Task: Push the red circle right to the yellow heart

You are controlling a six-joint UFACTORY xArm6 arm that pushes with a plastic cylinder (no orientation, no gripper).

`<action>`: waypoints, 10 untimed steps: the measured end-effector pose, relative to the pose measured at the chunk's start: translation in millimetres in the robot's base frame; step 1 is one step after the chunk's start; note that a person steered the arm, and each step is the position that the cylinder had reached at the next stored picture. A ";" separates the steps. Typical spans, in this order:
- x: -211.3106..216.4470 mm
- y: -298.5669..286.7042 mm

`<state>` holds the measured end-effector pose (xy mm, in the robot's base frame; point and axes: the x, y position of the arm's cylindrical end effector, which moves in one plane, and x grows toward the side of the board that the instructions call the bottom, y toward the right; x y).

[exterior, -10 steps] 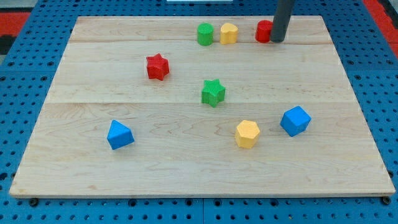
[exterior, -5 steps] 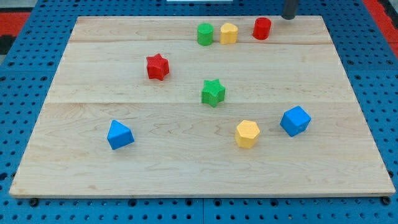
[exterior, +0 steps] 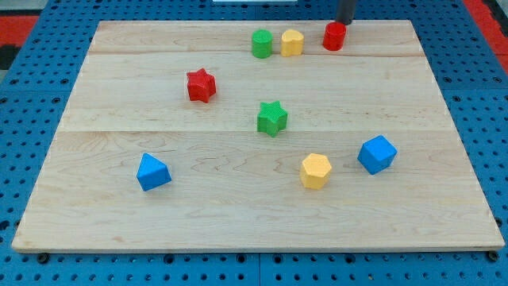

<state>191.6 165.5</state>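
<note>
A pale wooden board (exterior: 238, 199) made of joined planks fills most of the view and lies on a blue perforated pegboard surface (exterior: 24, 159), with red patches of the same perforated surface (exterior: 20, 24) at the view's top corners.

On the board, toward the view's bottom right, sits a blue faceted block (exterior: 376, 154), and at the bottom left a blue wedge-like block (exterior: 152, 171). A yellow hexagonal block (exterior: 316, 170) lies just left of the first blue block. Near the middle is a green star block (exterior: 272, 117), and up and to its left a red star block (exterior: 201, 85).

Along the top edge stand a green cylinder block (exterior: 262, 43), the yellow heart block (exterior: 292, 42) just beside it, and the red circle block (exterior: 334, 36) near the heart's right side but apart from it.

The dark rod is cut off by the view's top; the tip (exterior: 345, 22) sits just above and right of the red circle, and whether they touch cannot be told. The rod has nothing to open or close.
</note>
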 end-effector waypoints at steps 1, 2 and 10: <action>0.3 6.2; 0.3 17.4; -0.1 -23.8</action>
<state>191.5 141.6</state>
